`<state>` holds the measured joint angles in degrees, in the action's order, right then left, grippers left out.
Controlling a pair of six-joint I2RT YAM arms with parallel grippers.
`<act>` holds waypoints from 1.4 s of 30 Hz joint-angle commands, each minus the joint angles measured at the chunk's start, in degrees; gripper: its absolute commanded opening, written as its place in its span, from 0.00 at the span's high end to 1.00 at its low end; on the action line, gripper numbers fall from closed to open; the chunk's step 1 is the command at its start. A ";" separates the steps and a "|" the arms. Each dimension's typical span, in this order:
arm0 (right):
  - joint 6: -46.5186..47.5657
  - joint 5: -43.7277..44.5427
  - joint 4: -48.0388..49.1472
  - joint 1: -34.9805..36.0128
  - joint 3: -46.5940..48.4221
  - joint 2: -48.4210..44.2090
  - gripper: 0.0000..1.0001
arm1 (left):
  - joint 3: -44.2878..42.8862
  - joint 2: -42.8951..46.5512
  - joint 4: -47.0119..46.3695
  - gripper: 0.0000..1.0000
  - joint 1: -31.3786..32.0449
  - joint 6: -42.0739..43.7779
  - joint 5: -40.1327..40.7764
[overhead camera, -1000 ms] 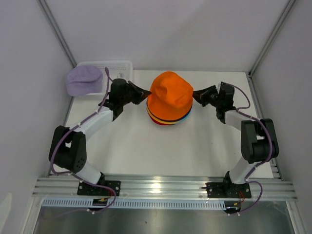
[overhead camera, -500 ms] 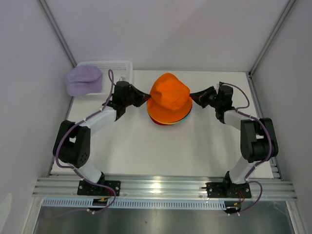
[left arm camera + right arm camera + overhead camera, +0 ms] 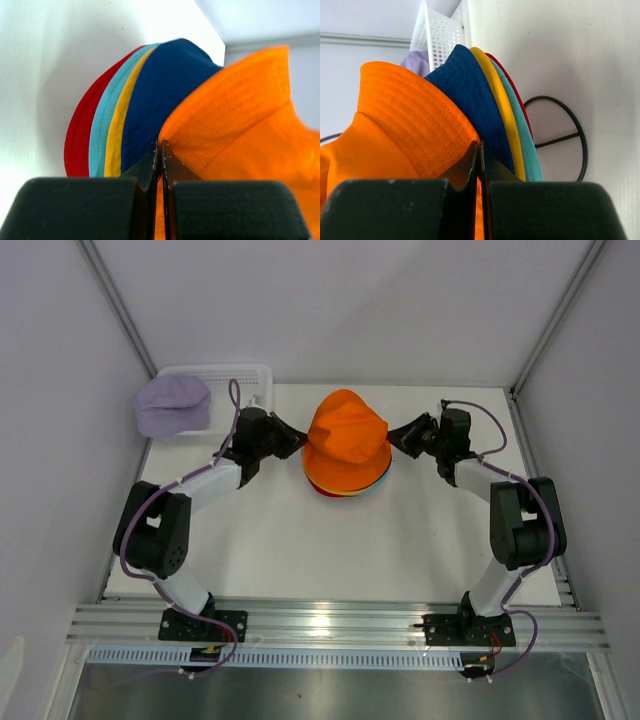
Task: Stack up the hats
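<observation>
Orange hat sits on top of the pile at back-ctr of the tabletop. Its crown bulges up and tilts a bit, so it's not pulled fully down. Nested under it, top to bottom: navy hat, yellow hat, teal hat, red hat. Only their rims show from above. The pile seems to ride on a black wire frame, whose ring shows on the tabletop in the right wrist view.

Left pincer is pressed together on the orange brim at the hat's left side. Right pincer does the same on the opposite side. Both wrist views show thin orange fabric nipped btw the fingers, w/ the navy brim just beside the tips but prob. not caught.

Lavender hat lies well apart at the back-left corner, resting on the left end of the white basket.

Step in hand, as I read it: seating hat no. 5 over the navy one. Nxt move calls for both arms to draw the brim down evenly so the crown settles, then let go w/o dragging the pile sideways. After that the lavender one needs fetching, prob. by the left arm since it's nearer. Risk: an uneven pull skews the pile or lifts the navy brim.
</observation>
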<state>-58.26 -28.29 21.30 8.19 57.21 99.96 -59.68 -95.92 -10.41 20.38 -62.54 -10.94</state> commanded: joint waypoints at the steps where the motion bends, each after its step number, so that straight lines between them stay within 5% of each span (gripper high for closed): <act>1: 7.01 2.01 -9.34 0.16 1.58 1.90 1.00 | 3.08 -1.20 6.20 0.99 -0.25 14.77 -3.71; 7: 12.99 1.84 -14.96 0.08 8.16 3.74 1.00 | 6.41 3.71 8.83 0.99 0.53 23.60 -5.15; 20: 16.59 -2.28 -19.98 0.08 24.59 14.02 1.00 | 12.30 11.98 11.21 0.98 4.32 28.36 -1.36; 26: 19.76 -7.91 -23.48 0.43 32.60 17.46 0.98 | 13.46 21.45 12.17 0.71 3.62 27.91 1.97; 33: 29.15 -13.10 -33.86 0.43 47.00 23.16 0.94 | 5.72 26.39 8.06 0.60 -6.22 29.23 -5.49; 38: 29.61 -15.21 -35.72 0.43 51.69 25.11 0.89 | 0.45 21.22 -1.43 0.36 -9.22 26.43 -14.88; 42: 28.64 -16.70 -33.52 0.51 51.95 25.19 0.79 | -1.57 12.79 -11.19 0.25 -9.22 16.26 -21.13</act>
<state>-30.83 -42.02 -12.69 8.62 106.32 124.36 -59.53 -77.82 -12.86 11.25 -38.83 -24.23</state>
